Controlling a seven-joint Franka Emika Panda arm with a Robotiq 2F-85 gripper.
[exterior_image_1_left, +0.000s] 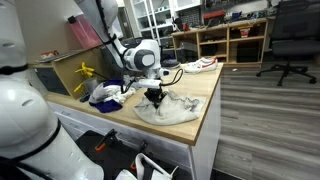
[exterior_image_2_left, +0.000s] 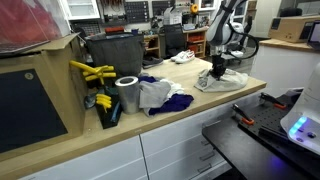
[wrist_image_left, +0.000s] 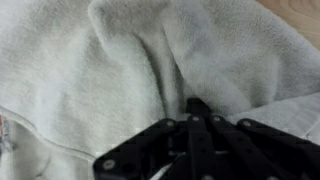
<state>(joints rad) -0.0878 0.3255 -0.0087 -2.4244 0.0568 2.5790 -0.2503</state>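
- Workshop setting: a wooden counter (exterior_image_1_left: 205, 88) on white cabinets, with shelving behind.
- A pale grey cloth (exterior_image_1_left: 178, 112) lies crumpled near the counter's far end, close beside the blue-and-white cloths (exterior_image_2_left: 160, 97).
- The gripper (exterior_image_1_left: 154, 97) points straight down. The cloth lies directly beneath it and spreads outward from that point, mostly toward the counter's end.
- The jaws are closed together, with the fingertips (wrist_image_left: 197, 110) pinching a raised fold of the cloth.

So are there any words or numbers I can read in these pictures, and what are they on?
None can be read.
The white cloth, pinched by the gripper: a tiny coloured mark at its left edge in the wrist view, too blurred to read.
The shelves in an exterior view: anything printed there is too small to read.
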